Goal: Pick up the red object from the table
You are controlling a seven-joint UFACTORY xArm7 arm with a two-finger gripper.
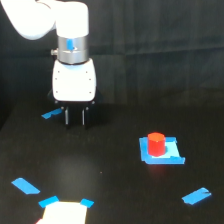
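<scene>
Gripper (75,118) hangs from the white wrist at the upper part of the exterior view's left, its two dark fingers pointing down, a narrow gap showing between them, and nothing held. Whether the tips touch the table (110,190) or hover just above it, you cannot tell from this angle.

Your target, the red object (156,143), stands upright well apart from the gripper, toward the exterior view's right and lower in the picture. It sits on a blue patch (170,155), with a loose blue tape strip (196,196) lying further toward the bottom right.

You appear to be at the very start: the approach has not begun and no grasp is in hand. Next you will likely need to carry the gripper across toward the exterior view's right until it is above the cylinder, and make sure the fingers are spread wider than the cylinder before you descend. That gap looks tight for it as it stands. Centre carefully, since a finger landing on the top or clipping the side could tip it over.
</scene>
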